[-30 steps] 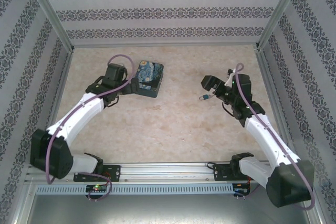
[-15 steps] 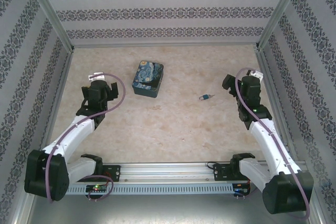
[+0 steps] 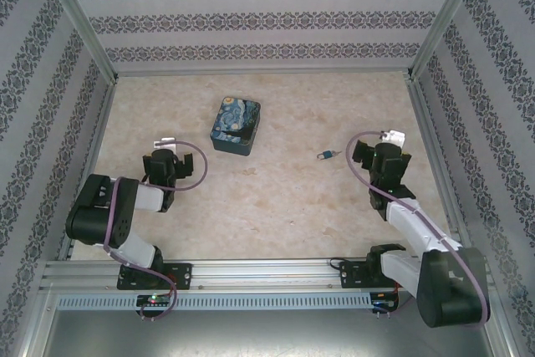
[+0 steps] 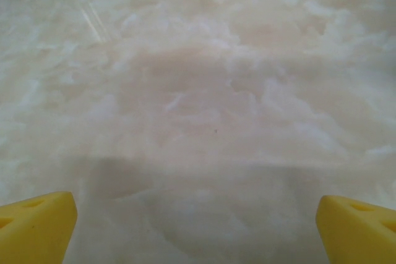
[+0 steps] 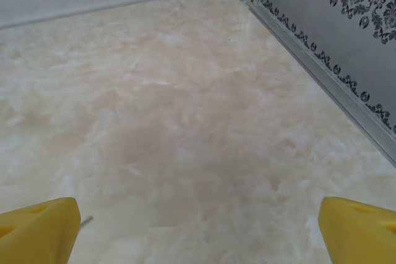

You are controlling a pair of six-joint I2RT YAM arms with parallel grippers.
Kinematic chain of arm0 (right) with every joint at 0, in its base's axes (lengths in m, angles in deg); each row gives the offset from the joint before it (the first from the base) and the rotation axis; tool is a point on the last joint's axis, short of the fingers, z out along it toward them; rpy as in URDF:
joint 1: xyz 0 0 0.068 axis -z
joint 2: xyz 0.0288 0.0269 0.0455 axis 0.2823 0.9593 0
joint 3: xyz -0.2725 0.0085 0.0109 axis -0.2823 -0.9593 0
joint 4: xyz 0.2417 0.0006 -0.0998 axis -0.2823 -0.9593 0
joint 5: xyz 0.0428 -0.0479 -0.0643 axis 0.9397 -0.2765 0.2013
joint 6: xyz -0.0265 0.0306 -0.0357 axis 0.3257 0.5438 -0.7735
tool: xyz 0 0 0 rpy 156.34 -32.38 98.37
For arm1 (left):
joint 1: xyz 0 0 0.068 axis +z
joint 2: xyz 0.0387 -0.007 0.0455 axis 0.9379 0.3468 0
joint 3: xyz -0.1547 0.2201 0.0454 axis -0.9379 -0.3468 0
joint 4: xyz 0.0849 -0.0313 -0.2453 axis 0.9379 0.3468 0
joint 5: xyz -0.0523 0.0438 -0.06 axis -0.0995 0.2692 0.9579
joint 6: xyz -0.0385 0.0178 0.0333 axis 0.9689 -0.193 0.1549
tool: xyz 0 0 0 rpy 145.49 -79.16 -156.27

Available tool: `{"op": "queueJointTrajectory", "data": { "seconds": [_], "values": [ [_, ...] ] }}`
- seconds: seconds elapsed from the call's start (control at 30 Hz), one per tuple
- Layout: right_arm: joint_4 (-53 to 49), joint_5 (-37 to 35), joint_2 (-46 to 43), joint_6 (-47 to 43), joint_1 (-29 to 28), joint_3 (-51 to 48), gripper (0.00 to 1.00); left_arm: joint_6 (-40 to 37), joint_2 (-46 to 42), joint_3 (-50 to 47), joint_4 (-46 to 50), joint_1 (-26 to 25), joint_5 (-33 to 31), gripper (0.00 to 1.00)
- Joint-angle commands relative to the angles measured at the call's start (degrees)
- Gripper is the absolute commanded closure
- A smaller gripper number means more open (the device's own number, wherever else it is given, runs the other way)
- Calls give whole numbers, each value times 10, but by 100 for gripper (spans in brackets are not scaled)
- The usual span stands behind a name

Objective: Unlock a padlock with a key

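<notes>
Between wide-open left gripper [image 4: 198, 224] and wide-open right gripper [image 5: 199, 227], tiny padlock [image 3: 330, 154], key [image 3: 321, 155] indistinct.

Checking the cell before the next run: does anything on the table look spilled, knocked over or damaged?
Nothing stands out. The blue tin sits flat and closed on the table, and the small padlock lies apart from it, to its right. The padlock is too small to tell whether it is locked.
</notes>
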Motion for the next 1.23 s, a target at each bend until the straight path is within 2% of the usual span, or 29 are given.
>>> {"op": "queueJointTrajectory", "data": {
  "seconds": [0.0, 0.13, 0.23, 0.27, 0.3, 0.37, 0.43, 0.5, 0.57, 0.67, 0.73, 1.2],
  "values": [
    [180, -21, 36, -53, 5, -42, 2, 0, -7, 24, -44, 21, 63, 1],
    [287, 16, 117, -74, 4, -52, 2, 0, -4, 22, -55, 21, 64, 1],
    [425, 84, 220, -100, 0, -68, 2, 1, -5, 25, -48, 23, 66, 1],
    [509, 124, 280, -114, -1, -71, 2, 1, -3, 24, -50, 23, 68, 1],
    [528, 150, 297, -120, 0, -63, 2, 1, -5, 25, -48, 24, 69, 1],
    [343, 187, 239, -112, 20, -24, 2, 2, -4, 26, -48, 24, 71, 1],
    [414, 196, 282, -89, 33, -23, 2, 1, -4, 26, -47, 25, 71, 1],
    [321, 193, 252, -89, 39, 10, 2, 2, -3, 26, -47, 25, 71, 1],
    [388, 179, 271, -89, 33, -7, 2, 2, -3, 27, -47, 25, 71, 1],
    [336, 166, 256, -104, 22, 5, 2, 2, -4, 26, -47, 25, 71, 1],
    [358, 166, 261, -105, 19, 0, 2, 1, -4, 26, -47, 25, 71, 1],
    [344, 176, 258, -105, 23, 4, 2, -2, -5, 23, -49, 25, 78, 1]
  ]
}}
